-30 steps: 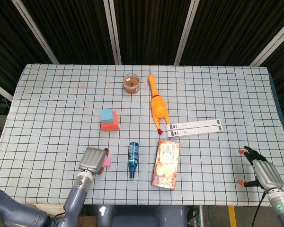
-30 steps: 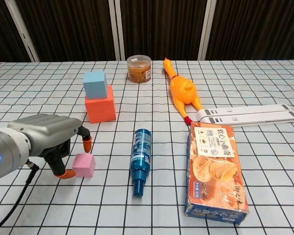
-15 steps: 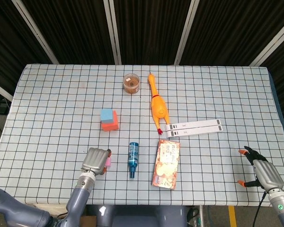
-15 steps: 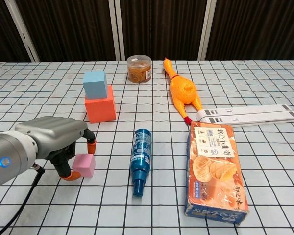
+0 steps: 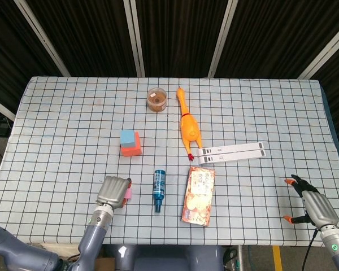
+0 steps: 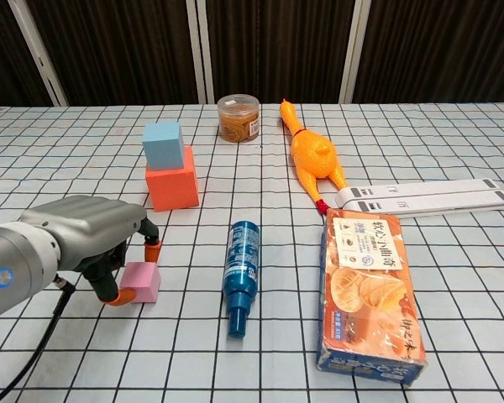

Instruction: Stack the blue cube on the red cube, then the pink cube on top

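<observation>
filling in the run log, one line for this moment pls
stage: grasping small pink cube | left hand: fingers around it, on table | right hand: idle, open | light blue cube: on red cube

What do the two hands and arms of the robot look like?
The left hand has a silver-grey metal shell, dark fingers with orange tips, a grey rounded forearm with a small blue light, and a black cable. The right hand looks the same, with a green light.

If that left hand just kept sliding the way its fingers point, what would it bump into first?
The left hand already has the pink cube between its fingers, so that goes along first. Beyond it, the blue bottle lying on the table looks next in line, though depth is hard to judge.
</observation>
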